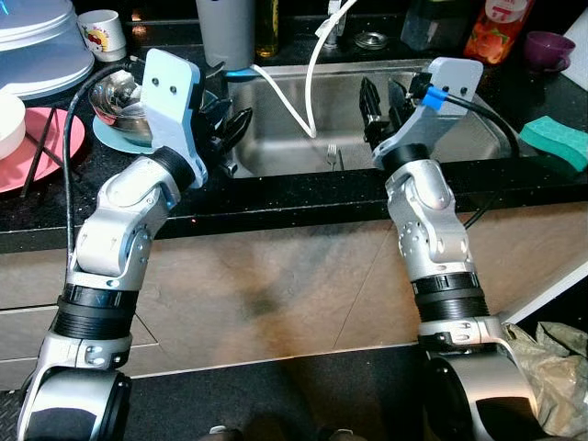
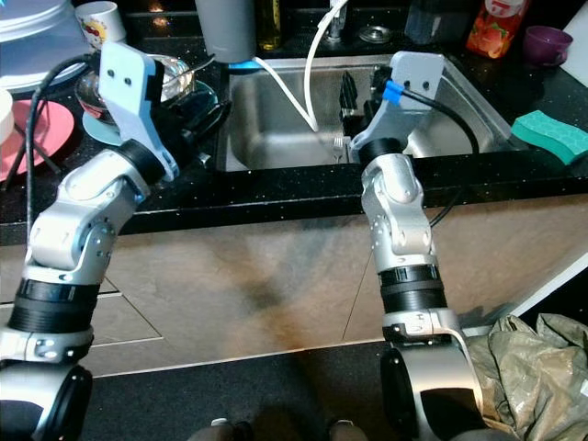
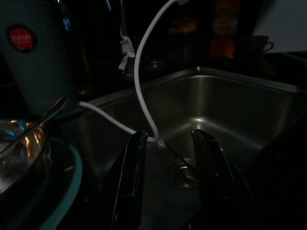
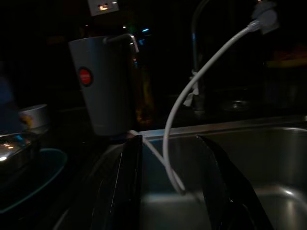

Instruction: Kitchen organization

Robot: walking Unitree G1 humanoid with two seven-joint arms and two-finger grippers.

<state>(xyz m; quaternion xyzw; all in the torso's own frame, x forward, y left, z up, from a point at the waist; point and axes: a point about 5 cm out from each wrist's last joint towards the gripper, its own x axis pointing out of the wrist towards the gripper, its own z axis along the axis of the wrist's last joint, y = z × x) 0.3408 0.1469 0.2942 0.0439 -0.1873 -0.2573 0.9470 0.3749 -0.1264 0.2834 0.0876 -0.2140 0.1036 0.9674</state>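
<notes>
From the eye views, I see both pincers over the sink [image 1: 459, 138], left pincer [image 1: 225, 129] at its nine-o'clock rim, right pincer [image 1: 384, 108] inside. Wrist views: both gape empty; fork [image 3: 165, 145] lies on the basin floor by the hose [image 3: 139, 72].

The left arm [image 1: 175, 110] hid part of the bowl [image 1: 118, 96] and the plate [image 1: 115, 136] beneath it. The picture's top edge cut off the grey cup [image 1: 226, 32], the bottle [image 1: 496, 28] and the faucet. The fork [image 1: 332, 154] in the sink [image 1: 285, 138] was too small to make out clearly. Both wrist views were very dark.
</notes>
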